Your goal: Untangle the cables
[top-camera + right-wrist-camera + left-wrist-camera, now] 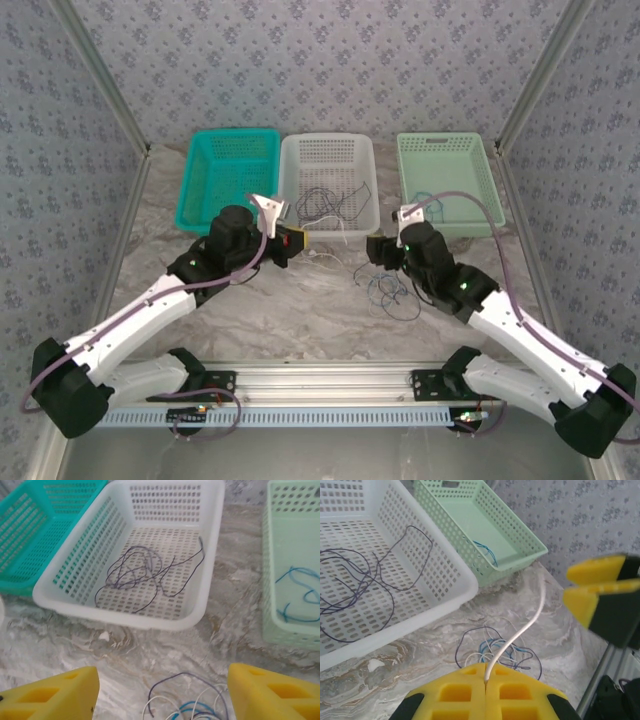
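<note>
My left gripper (485, 669) is shut on a whitish cable (532, 620) that rises from between its yellow fingers toward the upper right. Below it a tangle of cables (500, 650), dark purple, blue and whitish, lies in loops on the marble table. My right gripper (162, 695) hangs open high above that tangle (192, 707), with nothing between its fingers. From above, the left gripper (297, 240) sits in front of the white basket and the right gripper (376, 250) faces it, with the tangle (395, 295) on the table below the right gripper.
Three baskets stand in a row at the back: teal (200, 190), white (290, 150) holding loose dark purple cables (140, 570), and pale green (485, 160) holding a blue cable (300, 592). The right gripper's yellow fingers (592, 597) hang close to the held cable.
</note>
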Motion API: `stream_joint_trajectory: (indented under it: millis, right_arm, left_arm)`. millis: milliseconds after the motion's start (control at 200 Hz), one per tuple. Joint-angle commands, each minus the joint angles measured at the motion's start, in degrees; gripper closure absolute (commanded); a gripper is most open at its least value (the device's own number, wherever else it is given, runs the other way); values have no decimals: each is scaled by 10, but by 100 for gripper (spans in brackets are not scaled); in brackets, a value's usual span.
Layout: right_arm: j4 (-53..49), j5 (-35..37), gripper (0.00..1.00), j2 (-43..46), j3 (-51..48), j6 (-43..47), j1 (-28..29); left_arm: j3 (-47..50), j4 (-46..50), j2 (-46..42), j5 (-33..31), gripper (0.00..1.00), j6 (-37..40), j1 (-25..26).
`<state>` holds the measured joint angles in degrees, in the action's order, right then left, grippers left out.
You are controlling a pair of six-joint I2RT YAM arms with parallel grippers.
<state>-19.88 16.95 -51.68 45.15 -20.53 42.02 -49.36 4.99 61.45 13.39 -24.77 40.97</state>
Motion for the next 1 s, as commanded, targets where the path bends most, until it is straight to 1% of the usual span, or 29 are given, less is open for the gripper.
stream_joint_trajectory:
  millis: [0, 135, 230, 380, 480, 560, 665, 760, 879, 994]
  right_arm:
    - [54, -22, 28, 7, -58, -29, 43]
    - [139, 3, 26, -9, -109, -67, 95]
    - [187, 26, 22, -36, -127, -100, 110]
    - [272, 33, 21, -77, -149, -138, 117]
    - [296, 51, 20, -101, -144, -143, 120]
    - [319, 43, 20, -108, -143, -143, 123]
    - [305, 56, 20, -112, -136, -139, 134]
    - [322, 77, 22, -119, -140, -138, 130]
    - [336, 87, 23, -145, -127, -129, 120]
    - [342, 76, 34, -178, -108, -119, 111]
  left_arm:
    - [-19, -17, -6, -35, 98, -29, 0]
    - [-18, -34, -7, -45, 98, -47, 0]
    - [-16, -46, -7, -51, 98, -58, 0]
    - [-13, -68, -7, -48, 98, -76, 1]
    - [-9, -75, -5, -43, 98, -82, 1]
    - [-9, -72, -5, -45, 98, -84, 1]
    - [-7, -75, -6, -48, 98, -88, 1]
    - [-2, -100, -2, -38, 98, -100, 1]
    - [-2, -116, 4, -24, 98, -113, 1]
    - [-3, -124, -2, -22, 98, -118, 2]
